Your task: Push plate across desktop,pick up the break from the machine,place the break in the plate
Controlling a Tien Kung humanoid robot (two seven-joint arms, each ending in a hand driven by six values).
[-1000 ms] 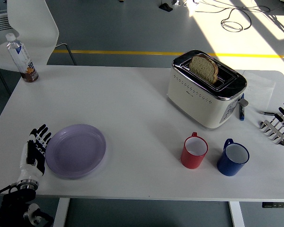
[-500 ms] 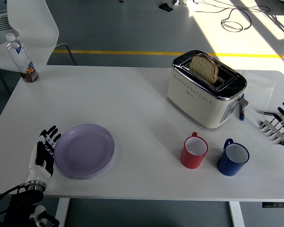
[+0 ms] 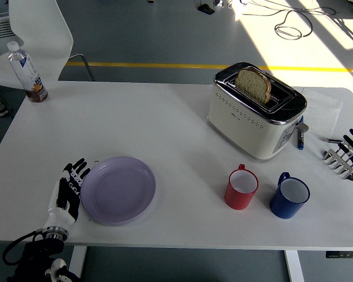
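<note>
A lavender plate (image 3: 118, 189) lies on the white table (image 3: 165, 129) at the front left. My left hand (image 3: 69, 189) stands flat against the plate's left rim, fingers straight and holding nothing. A cream and chrome toaster (image 3: 256, 110) stands at the back right with a slice of bread (image 3: 253, 84) sticking up from its slot. My right hand (image 3: 348, 153) hovers at the right edge of the table, fingers spread, well away from the toaster.
A red mug (image 3: 242, 188) and a blue mug (image 3: 289, 197) stand in front of the toaster. A drink bottle (image 3: 28, 73) is at the far left corner. A pen (image 3: 300, 138) lies right of the toaster. A white chair (image 3: 29, 35) stands behind the table.
My left hand has slid to the right along the table, pushing the plate rightward with it. The right hand, toaster and mugs have not moved.
</note>
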